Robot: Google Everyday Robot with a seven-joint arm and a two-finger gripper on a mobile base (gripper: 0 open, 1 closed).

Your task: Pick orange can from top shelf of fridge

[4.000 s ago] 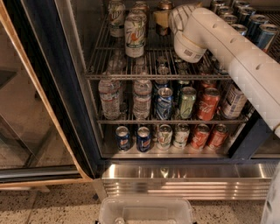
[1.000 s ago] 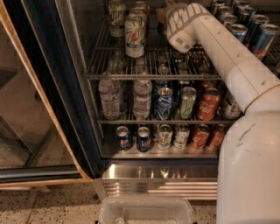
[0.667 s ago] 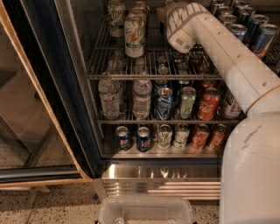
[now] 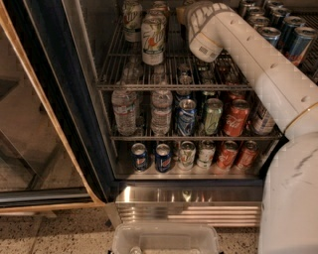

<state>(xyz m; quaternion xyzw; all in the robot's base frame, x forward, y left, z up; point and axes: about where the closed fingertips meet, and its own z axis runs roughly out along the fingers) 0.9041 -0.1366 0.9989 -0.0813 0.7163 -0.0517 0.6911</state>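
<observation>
One view only, angled down into the fridge [image 4: 84,124], with the glass door [image 4: 30,114] swung open to the left. Shows the white arm [image 4: 258,64] coming in from the lower right and slanting up over the top shelf [image 4: 149,86]. Puts the gripper [image 4: 193,9] at the upper edge of the frame, deep over that shelf and mostly masked by the wrist. Cannot say from here whether it is spread or closed, or whether it has hold of anything. Places the orange can [image 4: 182,15] just left of the wrist, at the back of the top shelf. Gives only a coppery sliver of it, possibly touching the gripper.

Sets two tall white-and-green cans [image 4: 153,37] upright on the same shelf, left of the arm and apart from it. Lines up blue cans [image 4: 298,44] in rows at the shelf's right end, beyond the arm.

Lower down, stands two water bottles [image 4: 124,111] at the left of the middle rack [image 4: 198,136], with mixed cans beside them, including a red can [image 4: 236,119]. Carries one more row of small cans [image 4: 189,155] on the lowest rack. Ends at the ribbed steel base [image 4: 189,211], with a clear plastic bin [image 4: 166,240] on the speckled floor [image 4: 49,233] just in front.
</observation>
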